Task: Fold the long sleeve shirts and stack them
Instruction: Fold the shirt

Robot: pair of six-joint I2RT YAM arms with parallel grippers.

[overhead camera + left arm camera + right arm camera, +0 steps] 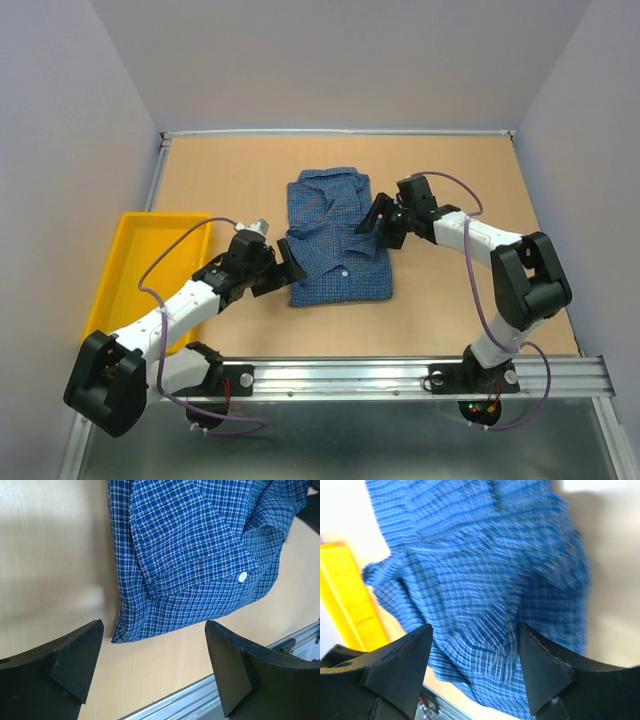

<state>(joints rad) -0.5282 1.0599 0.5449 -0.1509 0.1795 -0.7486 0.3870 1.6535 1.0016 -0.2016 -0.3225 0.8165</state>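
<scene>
Mid-table, the shirt (335, 240) lies in a rough, rumpled rectangle with a buttoned cuff (200, 562) laid across its near part, so you're mid-fold, not yet stacking; the tray (130, 250) sits well apart to the left. Left gripper (292, 262) hovers just off the shirt's left edge, jaws wide and empty; right gripper (376, 225) is at the right edge, jaws apart with cloth showing between them, and though that view is blurred I see nothing clamped. Next, I'd say: set each gripper on its edge, pinch cleanly, and fold over without dragging the cuff loose.
</scene>
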